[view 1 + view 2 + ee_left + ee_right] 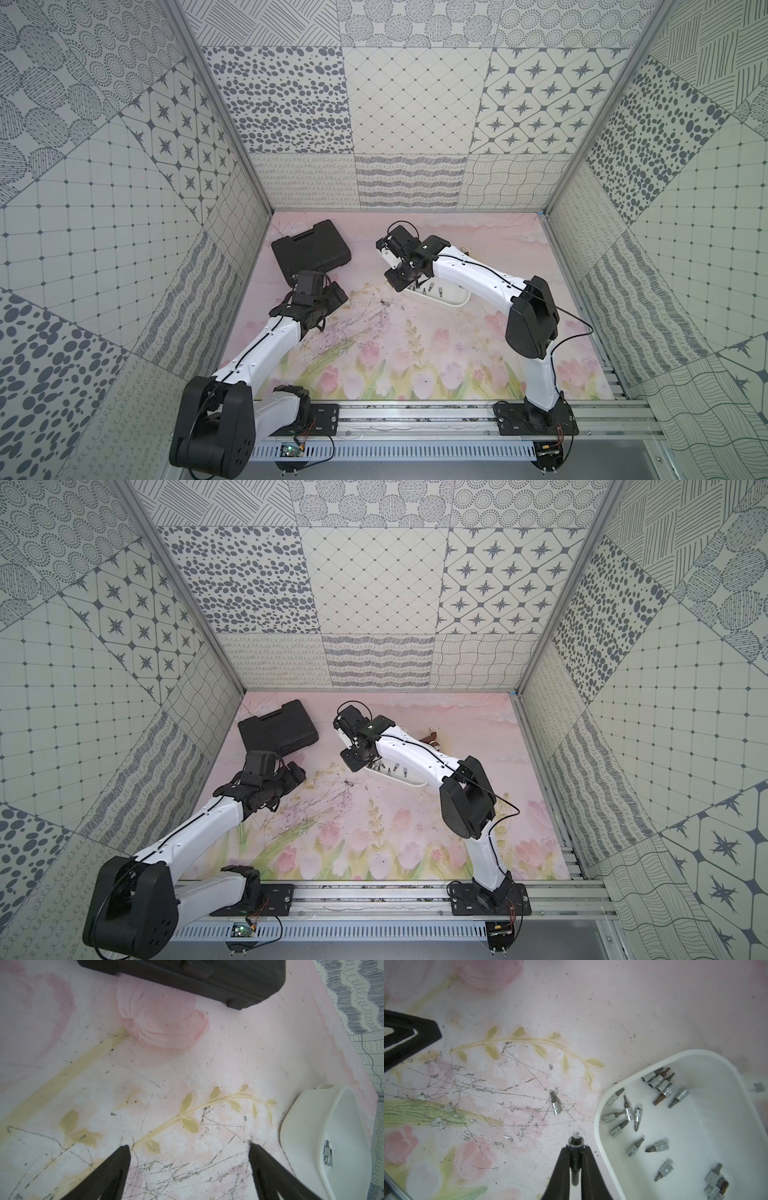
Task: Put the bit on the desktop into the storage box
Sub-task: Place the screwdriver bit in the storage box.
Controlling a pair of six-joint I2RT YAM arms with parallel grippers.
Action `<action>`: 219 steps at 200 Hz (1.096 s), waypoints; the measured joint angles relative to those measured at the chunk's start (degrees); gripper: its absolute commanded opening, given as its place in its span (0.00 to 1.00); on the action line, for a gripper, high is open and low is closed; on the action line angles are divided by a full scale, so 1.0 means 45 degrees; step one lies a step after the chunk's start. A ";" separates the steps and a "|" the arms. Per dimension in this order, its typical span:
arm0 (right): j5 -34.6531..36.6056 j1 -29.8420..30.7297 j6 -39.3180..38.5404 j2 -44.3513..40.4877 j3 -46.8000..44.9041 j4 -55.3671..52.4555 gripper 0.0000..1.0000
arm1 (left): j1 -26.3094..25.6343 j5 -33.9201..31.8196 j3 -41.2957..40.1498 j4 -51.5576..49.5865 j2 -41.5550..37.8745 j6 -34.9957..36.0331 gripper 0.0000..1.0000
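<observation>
Black right tool (575,1148): pressed together on a dark bit (574,1143), pinched along its length w/ the hollow hex end poking past the tips. Looks snug, so prob no slip on the way.
Position: wrist view puts the tips over bare table (591,1001), just beside the rim of the storage box (716,1126), not over its floor. Height above the table can't be told.
Why there: reads as the carry step, nearly done. Letting go only makes sense once the tips cross the rim, else the bit lands outside.
Storage box: white shallow tub, lidless. In a top view the storage box (457,300) sits lower right of frame ctr. Stored bits (627,1113) lie loose inside at all angles, no order to them.
Loose bit (555,1104): silver, flat on the scratched patch of table, apart from the box. In a top view the loose bit (385,303) lies just below frame ctr. Prob the next pick.
Left tool (188,1149): spread wide, nothing btwn the jaws, over scratched table lower left of frame ctr in both top views. Likely kept clear so the arms don't clash.
Tool case (207,976): black, shut, left of frame ctr in both top views, beyond the left tool. No part in this step.
Risk: smooth round steel, so a bit let go early could bounce off the rim & roll.
</observation>
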 measured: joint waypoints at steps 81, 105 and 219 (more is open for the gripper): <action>0.0447 -0.2356 0.0282 -0.0675 -0.2574 0.0374 0.07 | 0.0000 0.0063 0.0010 0.0000 -0.0015 0.0000 0.94; 0.0437 -0.2773 0.0301 -0.0675 -0.3065 0.0612 0.08 | 0.0000 0.0131 0.0010 0.0000 -0.0005 0.0000 0.94; 0.1015 -0.3181 0.0529 0.0160 -0.3371 0.1812 0.12 | 0.0000 0.0325 0.0063 0.0015 0.0136 -0.0005 0.94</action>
